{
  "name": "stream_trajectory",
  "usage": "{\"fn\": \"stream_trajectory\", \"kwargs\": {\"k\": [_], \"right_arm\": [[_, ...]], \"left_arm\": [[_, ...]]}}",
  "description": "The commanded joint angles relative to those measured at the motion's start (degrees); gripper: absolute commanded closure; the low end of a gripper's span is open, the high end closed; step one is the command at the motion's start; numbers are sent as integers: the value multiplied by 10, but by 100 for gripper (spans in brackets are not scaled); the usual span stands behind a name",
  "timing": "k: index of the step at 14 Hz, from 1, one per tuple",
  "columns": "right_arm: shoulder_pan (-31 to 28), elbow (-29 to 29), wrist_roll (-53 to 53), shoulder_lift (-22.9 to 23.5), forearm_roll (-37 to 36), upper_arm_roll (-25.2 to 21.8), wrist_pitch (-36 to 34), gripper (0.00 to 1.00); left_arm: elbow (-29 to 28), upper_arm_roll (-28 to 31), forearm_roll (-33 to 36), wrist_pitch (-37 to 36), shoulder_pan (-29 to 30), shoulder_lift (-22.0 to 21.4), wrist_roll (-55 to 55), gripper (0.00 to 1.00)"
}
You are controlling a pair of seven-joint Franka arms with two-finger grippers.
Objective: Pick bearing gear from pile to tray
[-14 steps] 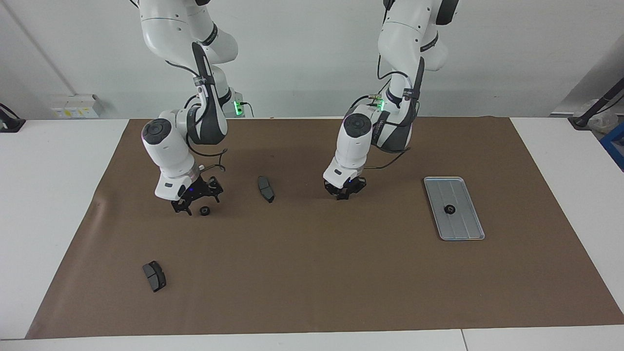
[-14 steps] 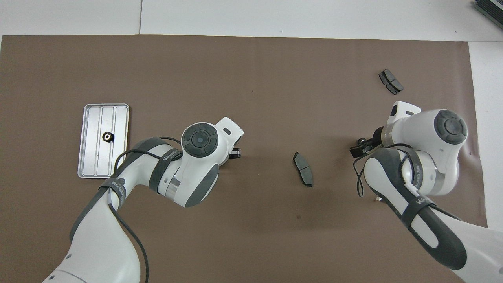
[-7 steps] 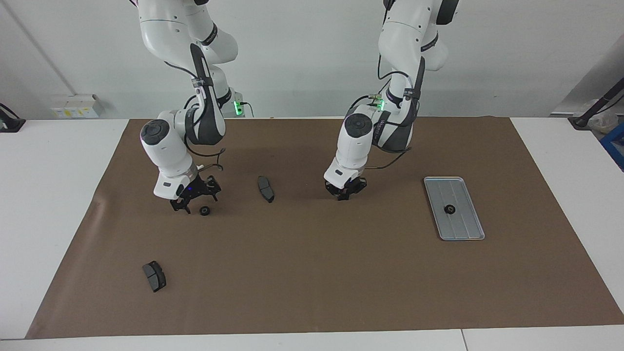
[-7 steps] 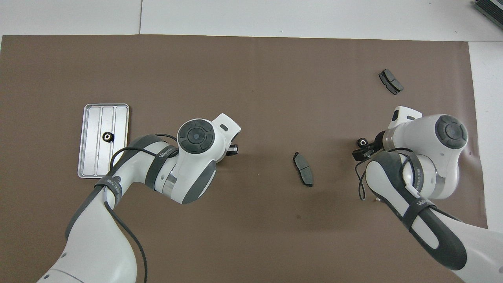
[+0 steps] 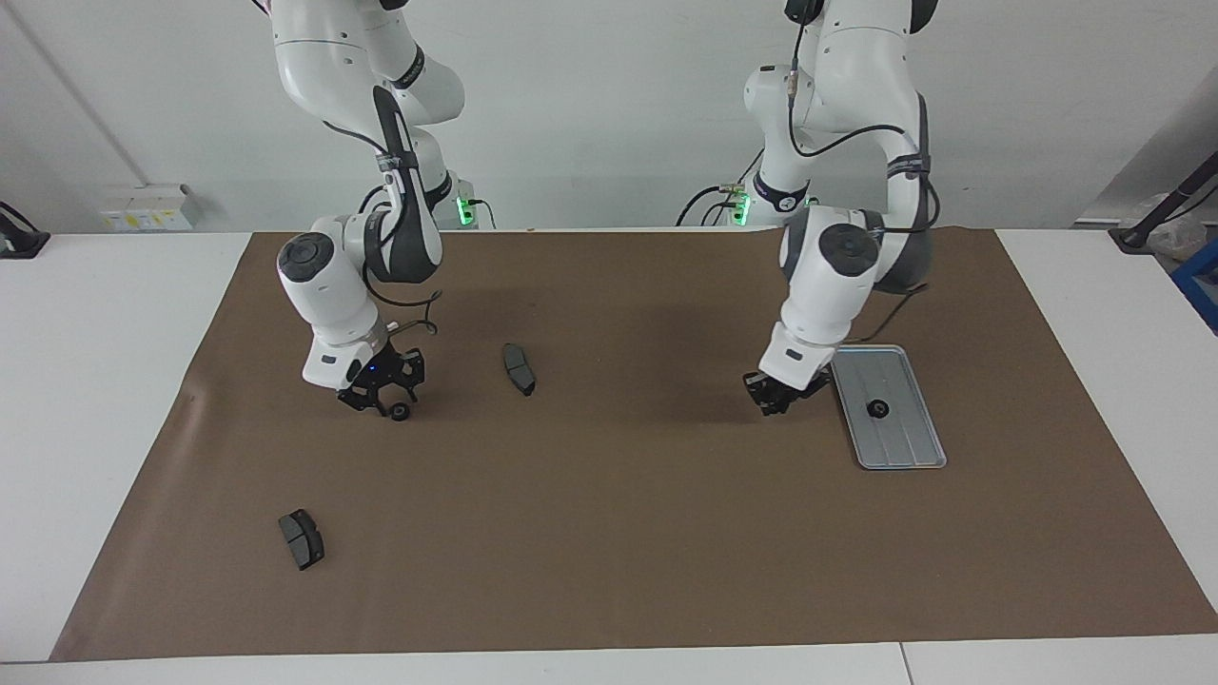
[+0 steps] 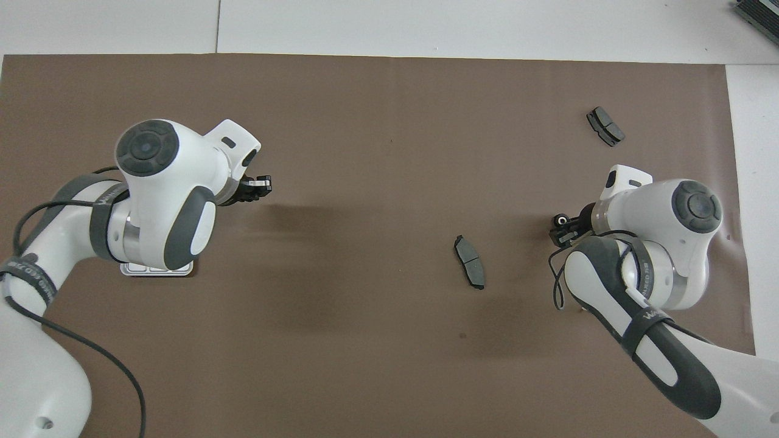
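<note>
Left gripper first: it is partly closed, fingertips a little apart, and I can make out a small light object between them. It hangs low over the brown mat, just beside the long edge of the tray that faces the middle of the table. A second ago this arm was over the centre of the mat, near the dark grey pad; since then it has swung out toward its own end of the table. From overhead its wrist now covers nearly all of the tray, leaving only a sliver of rim showing.

On my feed the right gripper sits down at the mat around the bearing gear. A second ago its fingers were spread wide with the gear lying just beside one tip. Now they are drawn in much narrower and the gear is right at the fingertips. Whether they have actually pinched it I cannot tell. The gear is on the mat where it was, toward the right arm's end of the table.

A second gear lies in the tray, about mid-length, unmoved. Both pads are where they were too: one between the two grippers, the other pad farther from the robots, toward the right arm's end.
</note>
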Motion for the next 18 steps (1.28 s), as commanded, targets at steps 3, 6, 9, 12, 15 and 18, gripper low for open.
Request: {"fn": "stream_trajectory", "kwargs": {"k": [3, 6, 9, 12, 15, 18], "right_arm": [[-3, -18, -1, -15, 16, 5, 13, 100], [12, -7, 42, -15, 16, 5, 2, 100], [13, 43, 87, -31, 15, 8, -78, 100], [42, 125, 180, -36, 15, 10, -179, 100], [107, 174, 322, -30, 6, 11, -210, 100], [179, 177, 464, -28, 6, 11, -178, 100]], "left_arm": [[-51, -7, 7, -3, 89, -30, 156, 93], [-95, -7, 7, 4, 117, -49, 222, 93], [-137, -7, 6, 8, 117, -65, 242, 86], [-145, -7, 6, 5, 114, -70, 242, 48], [-141, -7, 6, 5, 111, -69, 243, 4], [-102, -9, 2, 1, 107, -66, 233, 0]]}}
